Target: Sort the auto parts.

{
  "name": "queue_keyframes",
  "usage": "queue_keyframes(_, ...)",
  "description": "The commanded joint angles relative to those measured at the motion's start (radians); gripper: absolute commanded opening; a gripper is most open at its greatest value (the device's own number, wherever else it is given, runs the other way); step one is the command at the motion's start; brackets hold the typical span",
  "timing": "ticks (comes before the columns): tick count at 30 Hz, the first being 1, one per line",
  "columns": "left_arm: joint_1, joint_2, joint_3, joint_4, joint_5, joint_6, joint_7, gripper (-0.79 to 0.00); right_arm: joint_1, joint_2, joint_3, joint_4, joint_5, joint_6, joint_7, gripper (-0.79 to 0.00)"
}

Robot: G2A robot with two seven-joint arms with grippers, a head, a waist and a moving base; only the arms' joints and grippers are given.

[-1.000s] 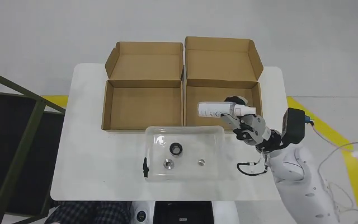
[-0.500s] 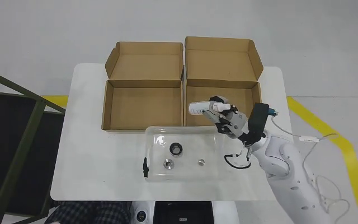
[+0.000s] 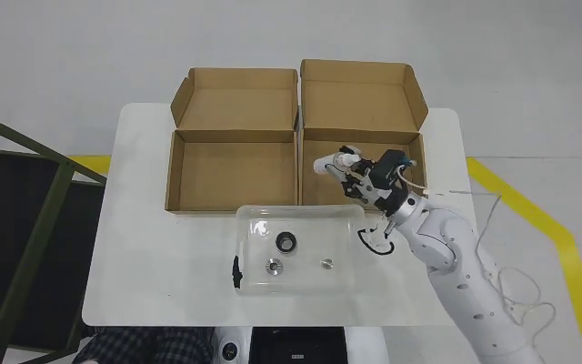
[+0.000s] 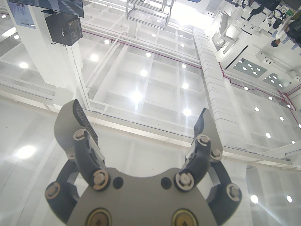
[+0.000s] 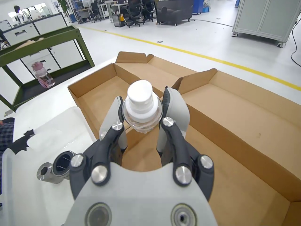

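Right gripper (image 5: 142,109) clamps the white-capped clear plastic bottle (image 5: 140,95), cap toward the wrist, hanging above the right-hand brown cardboard box (image 5: 235,130).

Ceiling lamps (image 4: 140,72) are shining straight into the left wrist view and throwing faint streaks. White glare is washing out a metal frame (image 4: 148,12) overhead, and the ceiling grid is bowing toward the edges. In the top view even overhead light is falling on the desk (image 3: 145,237), which is glowing almost blank white. Soft shade is lying along the inner walls of the left box (image 3: 175,173) and the right box (image 3: 364,150). The clear tray (image 3: 300,210) is catching faint highlights on its rim. In the right wrist view the cap of the spray bottle (image 5: 140,99) is gleaming, and the desk beside it is bleaching out.
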Motion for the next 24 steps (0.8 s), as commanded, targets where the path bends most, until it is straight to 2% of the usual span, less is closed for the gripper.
queue_keyframes(1,0.0,0.0,0.0,0.0,0.0,0.0,0.0,0.0,0.022,-0.003,-0.017,0.022,-0.013,0.008,0.021,-0.785)
queue_keyframes(24,0.0,0.0,0.0,0.0,0.0,0.0,0.0,0.0,0.264,-0.05,-0.177,0.244,-0.166,0.11,0.163,-0.785)
